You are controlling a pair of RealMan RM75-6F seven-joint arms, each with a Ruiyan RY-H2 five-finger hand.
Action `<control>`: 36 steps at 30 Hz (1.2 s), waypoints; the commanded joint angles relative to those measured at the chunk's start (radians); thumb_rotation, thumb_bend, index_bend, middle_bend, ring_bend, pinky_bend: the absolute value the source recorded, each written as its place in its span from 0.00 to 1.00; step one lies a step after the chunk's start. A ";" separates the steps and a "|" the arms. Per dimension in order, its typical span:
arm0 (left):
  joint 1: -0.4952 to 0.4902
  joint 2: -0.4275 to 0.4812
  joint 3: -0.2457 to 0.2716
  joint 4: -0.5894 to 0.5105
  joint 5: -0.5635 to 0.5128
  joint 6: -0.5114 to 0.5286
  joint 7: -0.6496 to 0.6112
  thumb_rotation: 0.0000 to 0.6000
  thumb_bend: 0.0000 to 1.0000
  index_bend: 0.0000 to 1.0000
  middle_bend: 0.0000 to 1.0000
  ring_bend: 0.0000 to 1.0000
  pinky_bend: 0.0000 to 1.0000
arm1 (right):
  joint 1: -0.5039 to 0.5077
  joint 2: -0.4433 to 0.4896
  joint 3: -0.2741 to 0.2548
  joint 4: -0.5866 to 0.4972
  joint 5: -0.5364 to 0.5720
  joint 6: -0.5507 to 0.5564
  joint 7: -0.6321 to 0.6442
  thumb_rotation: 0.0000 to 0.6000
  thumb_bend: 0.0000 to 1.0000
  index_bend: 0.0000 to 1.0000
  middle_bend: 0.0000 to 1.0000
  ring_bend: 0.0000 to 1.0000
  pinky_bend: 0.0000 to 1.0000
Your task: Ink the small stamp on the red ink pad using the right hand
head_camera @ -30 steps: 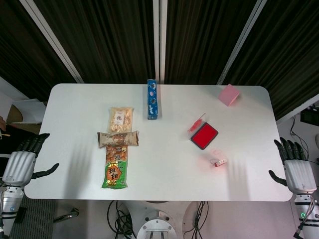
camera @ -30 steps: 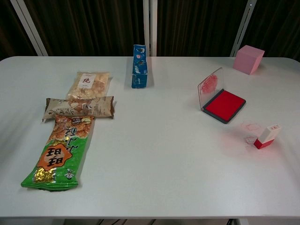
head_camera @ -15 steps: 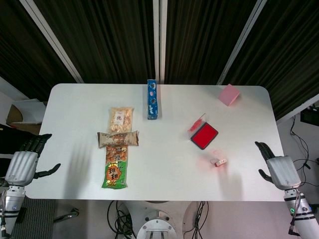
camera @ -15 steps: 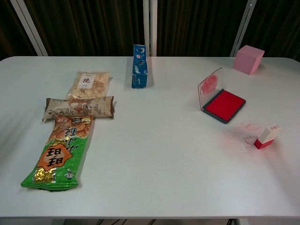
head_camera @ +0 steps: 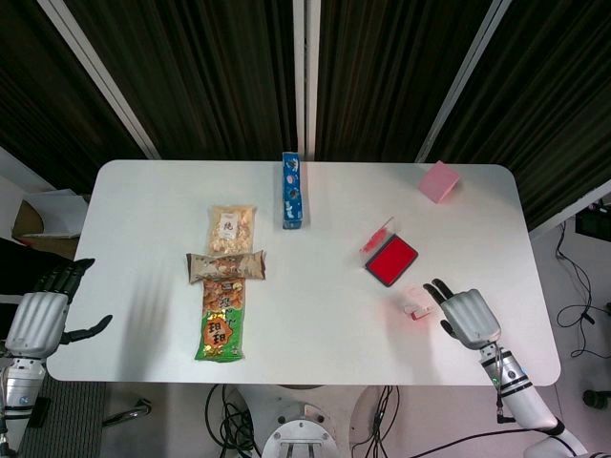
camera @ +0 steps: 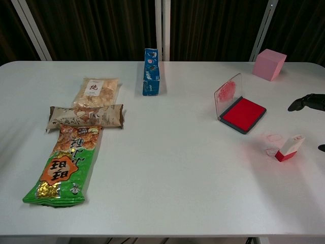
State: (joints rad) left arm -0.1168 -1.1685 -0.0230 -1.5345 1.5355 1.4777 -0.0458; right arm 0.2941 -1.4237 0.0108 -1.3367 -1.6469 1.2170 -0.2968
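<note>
The left hand hangs off the left edge of the white surface, fingers spread and holding nothing. Snack packets lie left of centre, a blue box stands behind. The red ink pad lies open right of centre, the small stamp just in front. The right hand hovers beside the stamp, fingers apart, empty.

A white bench carries everything. Toward 12 o'clock stands a blue box. At 9 o'clock three snack packets lie in a column, touching. At 1 o'clock sits a pink cube. Toward 3 o'clock lies the open red ink pad, with the small stamp near it at 5 o'clock, on reddish smudges.
</note>
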 commanded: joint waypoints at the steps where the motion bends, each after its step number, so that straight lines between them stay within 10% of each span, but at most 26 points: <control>1: 0.000 0.000 0.001 0.003 0.000 -0.001 -0.003 0.72 0.17 0.11 0.13 0.12 0.21 | 0.014 -0.029 0.001 0.022 0.001 -0.013 -0.015 1.00 0.14 0.25 0.25 0.79 1.00; 36: 0.001 0.003 0.001 0.016 -0.003 -0.005 -0.019 0.72 0.17 0.11 0.13 0.12 0.21 | 0.032 -0.196 -0.016 0.201 0.051 0.007 0.046 1.00 0.20 0.50 0.45 0.82 1.00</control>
State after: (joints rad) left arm -0.1153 -1.1651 -0.0224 -1.5185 1.5320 1.4729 -0.0651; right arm 0.3256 -1.6188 -0.0054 -1.1364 -1.5969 1.2251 -0.2499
